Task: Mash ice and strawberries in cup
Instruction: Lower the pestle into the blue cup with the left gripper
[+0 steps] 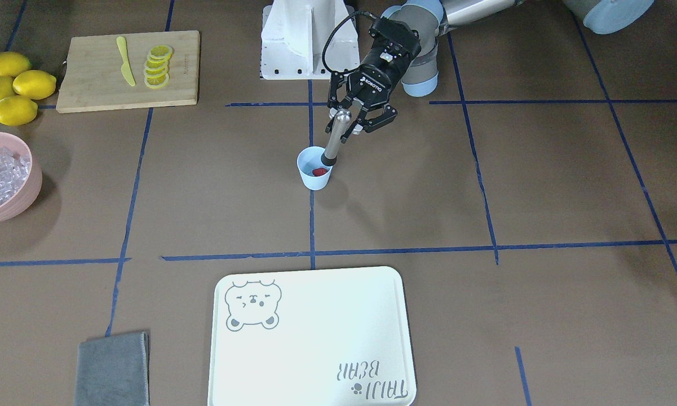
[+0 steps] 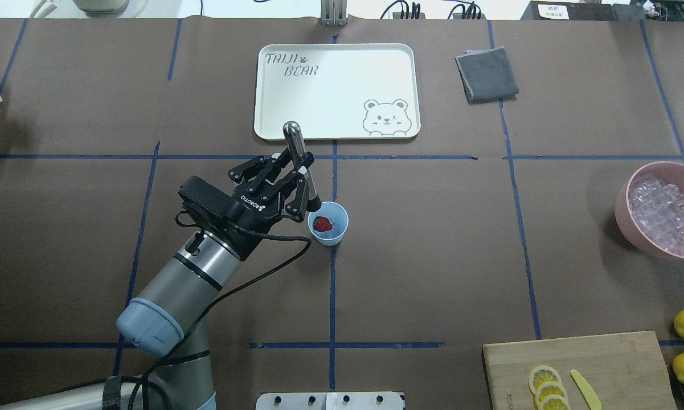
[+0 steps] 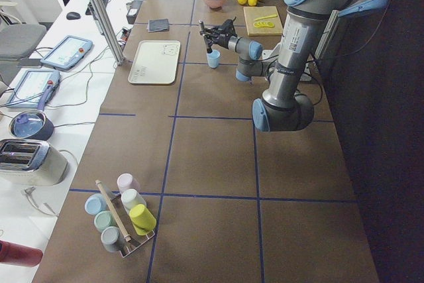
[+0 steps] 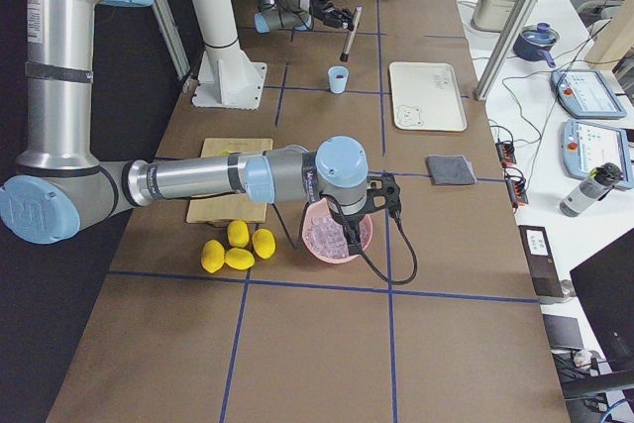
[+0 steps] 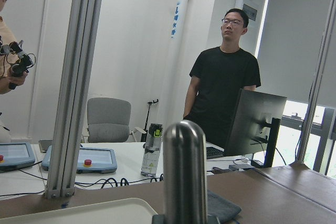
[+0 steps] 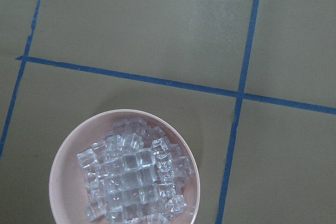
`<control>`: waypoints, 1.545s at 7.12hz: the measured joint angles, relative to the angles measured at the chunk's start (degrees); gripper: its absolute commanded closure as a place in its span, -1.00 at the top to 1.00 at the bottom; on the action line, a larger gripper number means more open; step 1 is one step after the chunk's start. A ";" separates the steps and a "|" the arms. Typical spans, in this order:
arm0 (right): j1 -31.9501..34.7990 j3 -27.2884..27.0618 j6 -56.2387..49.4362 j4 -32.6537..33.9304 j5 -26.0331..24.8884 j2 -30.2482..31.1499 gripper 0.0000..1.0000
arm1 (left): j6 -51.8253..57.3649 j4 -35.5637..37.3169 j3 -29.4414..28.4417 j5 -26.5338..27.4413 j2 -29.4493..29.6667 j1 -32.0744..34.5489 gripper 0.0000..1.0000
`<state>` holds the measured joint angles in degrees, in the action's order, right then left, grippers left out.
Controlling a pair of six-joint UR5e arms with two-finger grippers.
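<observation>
The left gripper (image 1: 349,121) is squeezed shut on a metal masher (image 1: 332,144), near its round top. It holds the masher slanted, with the dark end pointing down at the cup (image 1: 313,181). That way the end can push straight in, I think. The end is right by the cup's rim, but it is not inside yet.

The cup stands upright on the tabletop (image 1: 485,197), in the middle, where the arm can reach it. The strawberry (image 1: 319,171) lies at the bottom of the cup, ready to be squashed. I see no ice in the cup. The ice (image 6: 131,177) is piled in the pink bowl (image 6: 60,166), well apart from the cup. So it likely has to be brought over.

The right gripper (image 4: 362,217) hangs over that bowl, maybe to fetch ice. It shows only small and from the side, but it is open.

The masher is a smooth, shiny rod. The cup is thin pale-blue plastic, narrower at the bottom. The berry is red and looks soft. The ice cubes are clear, glassy and look slippery. The tabletop is flat brown with blue tape lines.
</observation>
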<state>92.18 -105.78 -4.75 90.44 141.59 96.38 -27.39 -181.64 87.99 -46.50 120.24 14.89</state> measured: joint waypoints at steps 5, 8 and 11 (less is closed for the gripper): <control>-0.04 0.30 0.00 0.00 -0.02 -0.15 0.98 | -0.13 -0.59 -4.19 0.15 2.65 0.00 -1.00; -0.05 0.39 0.00 0.02 0.00 -0.41 0.98 | -0.23 -1.52 -5.03 0.25 2.86 -0.33 -1.00; -0.06 0.47 0.00 0.08 -0.06 -0.54 0.98 | -0.29 -1.47 -5.30 0.58 3.22 -1.82 -1.00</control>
<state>92.12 -105.31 -4.74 90.52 141.53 95.84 -27.68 -183.11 82.69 -45.91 123.46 13.06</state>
